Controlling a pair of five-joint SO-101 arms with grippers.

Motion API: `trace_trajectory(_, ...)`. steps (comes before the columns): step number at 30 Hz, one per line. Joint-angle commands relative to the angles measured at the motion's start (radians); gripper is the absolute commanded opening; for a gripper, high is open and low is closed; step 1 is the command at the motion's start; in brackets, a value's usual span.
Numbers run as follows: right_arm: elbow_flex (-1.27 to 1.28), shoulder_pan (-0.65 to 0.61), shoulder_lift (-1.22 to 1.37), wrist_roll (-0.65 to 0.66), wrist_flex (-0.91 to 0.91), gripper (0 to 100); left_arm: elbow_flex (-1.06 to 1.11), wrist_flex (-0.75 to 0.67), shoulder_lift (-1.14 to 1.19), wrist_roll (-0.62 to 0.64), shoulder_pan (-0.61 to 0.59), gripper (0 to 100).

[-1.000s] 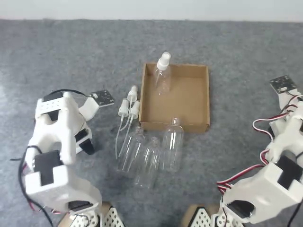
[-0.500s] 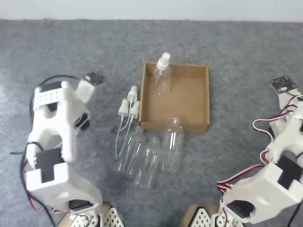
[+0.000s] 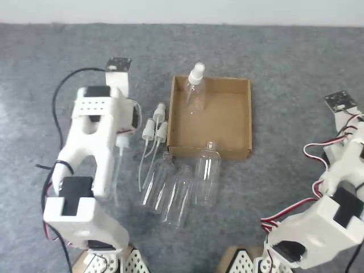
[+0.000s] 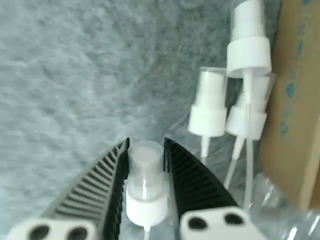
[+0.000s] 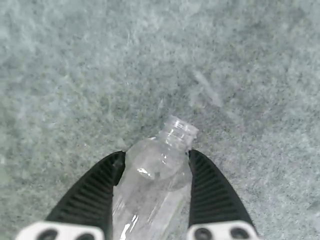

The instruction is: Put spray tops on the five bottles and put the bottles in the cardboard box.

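1. My left hand (image 4: 146, 145) is clamped on a spray top (image 4: 145, 182). Its ribbed black fingers (image 4: 192, 180) press on either side of the white collar.
2. In the high view my left arm (image 3: 94, 142) is stretched forward over the grey desk (image 3: 273, 51). The hand is near the left wall of the cardboard box (image 3: 207, 152). The thin tube (image 3: 115, 176) of the held top trails back toward my base.
3. My left wrist view gives the close detail. Three loose spray tops (image 4: 207, 107) lie bunched together on the desk just ahead of my fingers, right beside the brown box wall. The shoulder of a clear bottle shows at the corner of that view.
4. My right hand (image 5: 157, 157) grips a clear bottle (image 5: 155, 185) around its shoulder. The open threaded neck (image 5: 177, 130) points away from me over bare desk. I cannot tell whether the bottle touches the desk.
5. In the high view my right arm (image 3: 335, 187) is folded up at the right edge, well apart from the box.
6. The box is open on top and holds one capped bottle (image 3: 195, 94). This bottle is at the far left corner, with its white top reaching over the far rim.
7. Three open-necked bottles (image 3: 179, 193) lie side by side on the desk just in front of the box. The rightmost one's neck is up against the near wall.
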Motion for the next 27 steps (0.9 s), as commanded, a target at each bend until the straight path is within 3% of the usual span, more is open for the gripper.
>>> trace_trajectory(1, 0.015, -0.030, 0.007, 0.021, 0.021, 0.6, 0.064, -0.103, -0.072, 0.081, 0.008, 1)
trace_trajectory(4, -0.003, -0.031, 0.007, 0.044, 0.015, 0.6, 0.097, -0.147, -0.072, 0.083, -0.023, 1)
trace_trajectory(10, -0.015, -0.053, 0.007, -0.043, 0.025, 0.9, 0.124, -0.186, -0.072, 0.068, -0.043, 1)
trace_trajectory(18, -0.017, -0.054, -0.002, -0.124, 0.119, 21.7, 0.148, -0.199, -0.072, 0.063, -0.041, 1)
trace_trajectory(27, -0.189, -0.051, -0.004, -0.209, 0.318, 23.6, 0.148, -0.199, -0.072, 0.058, -0.040, 1)
